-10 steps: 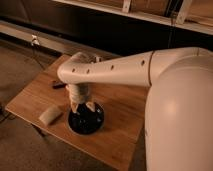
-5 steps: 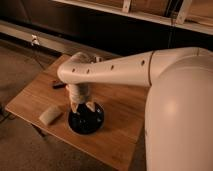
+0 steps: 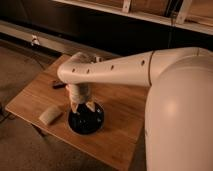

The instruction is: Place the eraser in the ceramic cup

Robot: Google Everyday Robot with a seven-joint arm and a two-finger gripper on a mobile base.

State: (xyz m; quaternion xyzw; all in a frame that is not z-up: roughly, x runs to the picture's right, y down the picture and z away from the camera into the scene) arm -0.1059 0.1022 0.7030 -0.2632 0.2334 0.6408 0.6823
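Note:
The ceramic cup (image 3: pixel 87 120) is a black, low, round vessel standing on the wooden table (image 3: pixel 120 132) near its front edge. The eraser (image 3: pixel 50 114) is a pale oblong block lying flat on the table just left of the cup, apart from it. My gripper (image 3: pixel 82 107) points down over the cup's far rim, its two pale fingertips (image 3: pixel 90 106) spread apart with nothing between them. My white arm reaches in from the right and hides the table's back middle.
A small dark object (image 3: pixel 59 85) lies on the table behind the wrist, at the left. The table's front edge (image 3: pixel 75 142) runs close below the cup. A dark wall with an outlet (image 3: pixel 34 39) stands behind.

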